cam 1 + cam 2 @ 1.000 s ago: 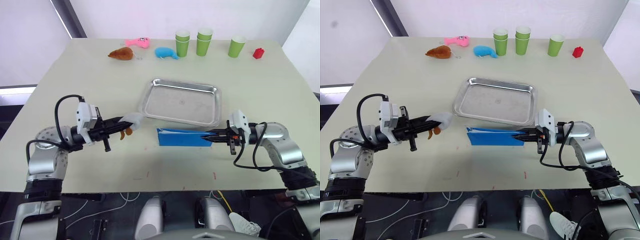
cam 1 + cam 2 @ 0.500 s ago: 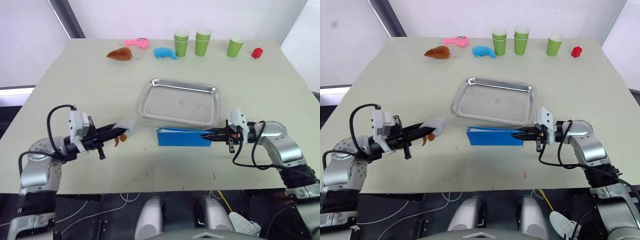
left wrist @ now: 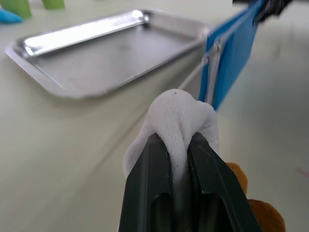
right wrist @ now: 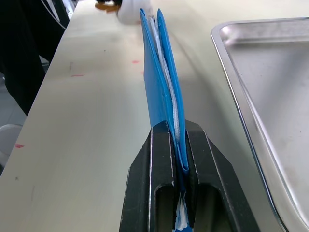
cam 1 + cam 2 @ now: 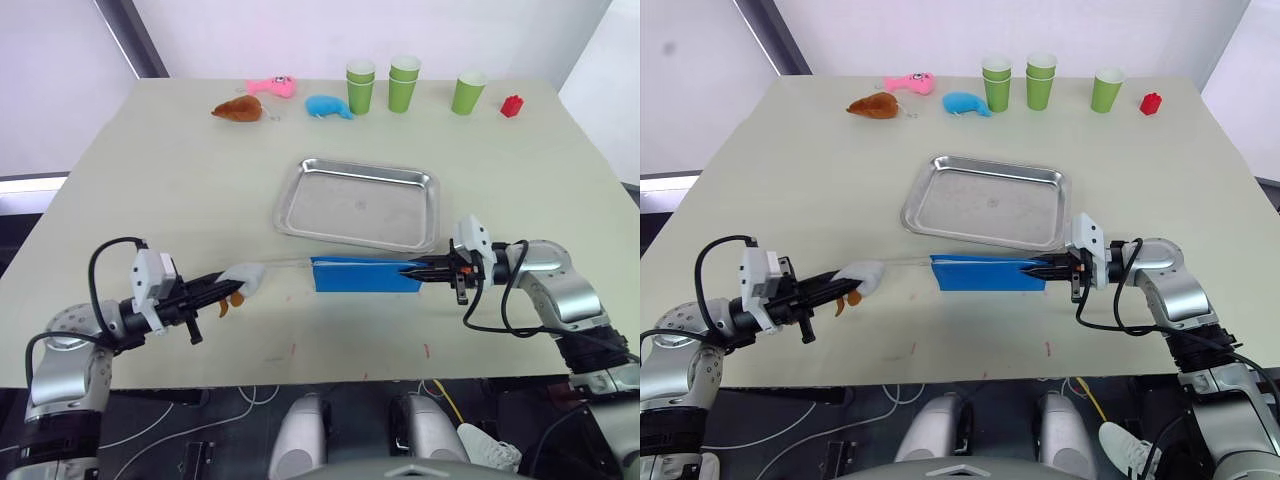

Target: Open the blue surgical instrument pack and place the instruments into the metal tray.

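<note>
No writing is readable. The blue surgical instrument pack [image 5: 365, 275] stands on edge just beside the metal tray [image 5: 360, 203], on its near side. The right gripper [image 5: 414, 269], arm stretched low, has its fingers clenched on the pack's end. The left gripper [image 5: 228, 285], well apart from the tray, grips a white plush toy [image 3: 178, 121] with a thin cord running to the pack.

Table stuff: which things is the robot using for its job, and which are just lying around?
For the job:
- blue surgical instrument pack, pinched by the right end effector
- white plush toy on a thin cord to the pack, pinched by the left end effector
- metal tray, nothing in it

Just lying about:
- green cups
- other plush toys
- red block
</note>
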Controlling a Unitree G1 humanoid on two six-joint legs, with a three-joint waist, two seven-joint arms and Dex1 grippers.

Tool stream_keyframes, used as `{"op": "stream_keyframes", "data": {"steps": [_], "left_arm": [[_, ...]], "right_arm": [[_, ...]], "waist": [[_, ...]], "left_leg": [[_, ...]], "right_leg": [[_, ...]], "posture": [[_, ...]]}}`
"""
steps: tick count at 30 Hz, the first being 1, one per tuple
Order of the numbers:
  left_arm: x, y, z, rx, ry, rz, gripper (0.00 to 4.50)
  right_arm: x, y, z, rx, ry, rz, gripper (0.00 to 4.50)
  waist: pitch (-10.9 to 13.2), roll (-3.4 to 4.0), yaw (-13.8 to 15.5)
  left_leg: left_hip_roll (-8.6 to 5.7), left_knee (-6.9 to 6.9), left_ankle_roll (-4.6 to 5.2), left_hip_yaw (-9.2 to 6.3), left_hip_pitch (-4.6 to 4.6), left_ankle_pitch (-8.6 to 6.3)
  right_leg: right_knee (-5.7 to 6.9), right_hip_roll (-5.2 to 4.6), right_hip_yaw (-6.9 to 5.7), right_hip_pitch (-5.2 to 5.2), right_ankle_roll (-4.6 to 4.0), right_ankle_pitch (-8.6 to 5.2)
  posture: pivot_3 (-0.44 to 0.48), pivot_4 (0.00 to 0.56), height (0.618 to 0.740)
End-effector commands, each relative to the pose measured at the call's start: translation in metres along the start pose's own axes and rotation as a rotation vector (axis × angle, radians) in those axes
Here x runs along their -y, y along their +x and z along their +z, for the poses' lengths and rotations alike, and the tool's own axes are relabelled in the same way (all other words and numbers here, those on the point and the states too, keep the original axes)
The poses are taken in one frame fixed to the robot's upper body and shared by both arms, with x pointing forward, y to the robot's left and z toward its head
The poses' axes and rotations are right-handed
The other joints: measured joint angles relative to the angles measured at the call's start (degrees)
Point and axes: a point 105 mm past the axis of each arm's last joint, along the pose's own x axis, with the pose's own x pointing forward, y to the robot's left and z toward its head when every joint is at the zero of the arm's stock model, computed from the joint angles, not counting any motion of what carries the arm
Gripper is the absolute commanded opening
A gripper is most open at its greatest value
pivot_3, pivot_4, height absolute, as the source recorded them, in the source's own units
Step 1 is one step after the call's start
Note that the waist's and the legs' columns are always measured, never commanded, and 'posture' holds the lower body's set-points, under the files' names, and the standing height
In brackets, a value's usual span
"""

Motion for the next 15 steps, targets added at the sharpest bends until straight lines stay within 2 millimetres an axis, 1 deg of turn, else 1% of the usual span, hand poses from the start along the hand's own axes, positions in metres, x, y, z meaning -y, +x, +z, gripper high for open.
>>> {"op": "stream_keyframes", "data": {"steps": [1, 7, 11, 15], "left_arm": [[-0.006, -0.005, -0.015, -0.080, 0.017, 0.036, 0.01], [-0.002, 0.006, -0.027, -0.108, 0.005, 0.003, 0.01], [-0.001, 0.005, -0.033, -0.114, -0.003, 0.002, 0.01], [0.002, 0.002, -0.043, -0.138, -0.022, -0.001, 0.01]], "right_arm": [[-0.002, -0.002, -0.016, -0.059, 0.049, -0.001, 0.00], [-0.002, -0.001, -0.010, -0.035, 0.043, 0.004, 0.00], [-0.003, -0.003, -0.004, 0.003, 0.041, 0.001, 0.00], [-0.003, -0.006, 0.009, 0.100, 0.027, -0.014, 0.00]], "waist": [[0.00, 0.00, -0.10], [-0.09, 0.07, -0.13], [-0.20, 0.26, -0.11], [-0.23, 0.32, -0.08]], "left_leg": [[0.00, 0.00, 0.00, 0.00, 0.00, 0.00], [0.00, 0.00, 0.00, 0.00, 0.08, 0.00], [0.00, 0.00, 0.00, 0.01, 0.15, 0.00], [0.00, 0.00, 0.00, 0.01, 0.17, 0.01]], "right_leg": [[0.00, 0.00, 0.00, 0.00, 0.00, 0.00], [0.02, -0.01, 0.00, 0.07, 0.00, 0.00], [0.03, -0.02, 0.00, 0.12, 0.00, 0.00], [0.05, -0.02, 0.01, 0.13, -0.01, 0.00]], "posture": [[0.000, 0.150, 0.739], [0.000, 0.150, 0.739], [0.000, 0.150, 0.739], [0.000, 0.150, 0.739]]}}
